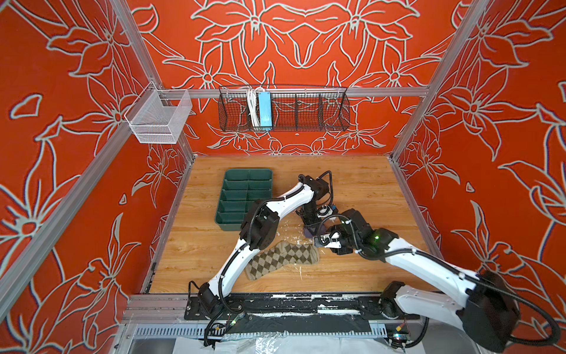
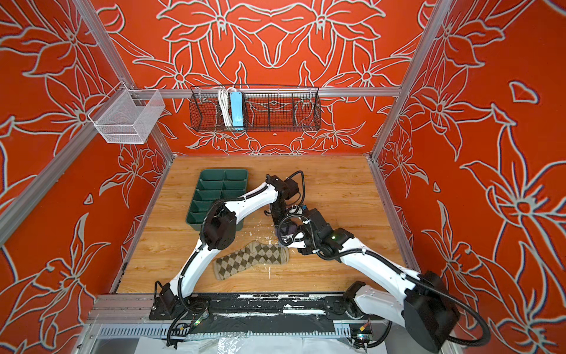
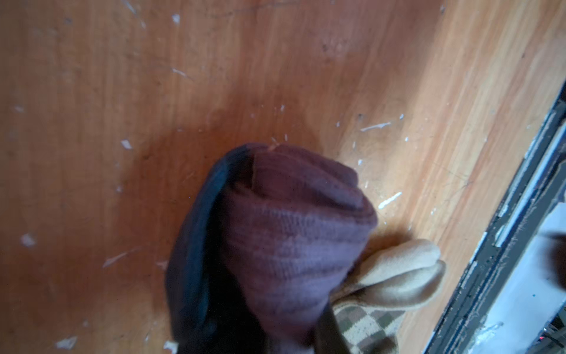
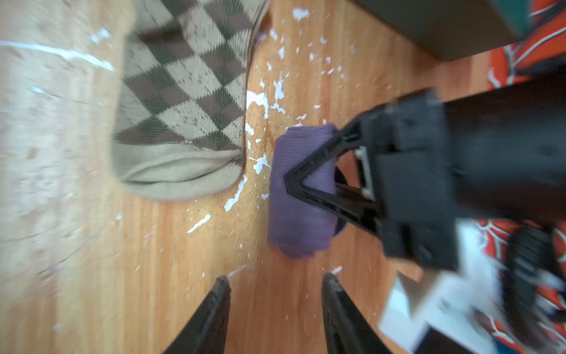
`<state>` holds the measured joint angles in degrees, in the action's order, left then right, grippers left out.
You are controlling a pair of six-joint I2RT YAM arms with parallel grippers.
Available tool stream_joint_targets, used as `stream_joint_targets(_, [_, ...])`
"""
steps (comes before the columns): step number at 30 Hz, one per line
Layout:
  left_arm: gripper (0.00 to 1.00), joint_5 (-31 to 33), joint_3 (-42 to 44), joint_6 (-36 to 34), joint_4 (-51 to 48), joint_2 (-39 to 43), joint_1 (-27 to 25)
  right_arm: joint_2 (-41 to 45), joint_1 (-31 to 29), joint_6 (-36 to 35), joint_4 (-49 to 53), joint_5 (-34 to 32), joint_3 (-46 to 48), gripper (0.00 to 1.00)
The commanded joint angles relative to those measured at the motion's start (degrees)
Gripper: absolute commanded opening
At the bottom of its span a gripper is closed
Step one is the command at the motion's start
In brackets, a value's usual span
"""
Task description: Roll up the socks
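In both top views my left tool points down at the counter, clenched on the rolled purple sock; the argyle sock lies flat just beside it. My left wrist view shows the purple roll pinched at the tool, the argyle sock's beige end close by. My right wrist view shows my right tool released, jaws apart over bare counter, near the roll but not touching it.

Purple sock, one. Argyle sock, one. Green tray, one. Baskets, two.
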<state>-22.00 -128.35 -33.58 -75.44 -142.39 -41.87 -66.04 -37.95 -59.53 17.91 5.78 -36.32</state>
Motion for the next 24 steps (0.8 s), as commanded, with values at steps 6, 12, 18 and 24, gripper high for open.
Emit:
stream_joint_targets(6, [0.00, -2.2, 0.9, -0.5, -3.3, -3.9, -0.4, -11.7, -0.7, 1.3, -19.8, -4.7, 2.0, 0.51])
stream_joint_targets(12, [0.00, -2.8, 1.1, -0.7, -3.4, -3.5, -0.4, -19.7, -0.6, 3.1, -20.8, -8.2, 0.2, 0.46])
stream_joint_targets(18, [0.07, -3.2, 7.2, 1.2, 3.5, 2.9, 0.5, -21.7, -0.6, 4.0, -13.0, -6.0, -2.1, 0.14])
stream_joint_targets(24, [0.26, -2.5, 21.5, 4.7, 18.8, 18.4, 2.6, -23.4, -0.4, 5.8, -5.8, -6.4, -3.8, 0.00])
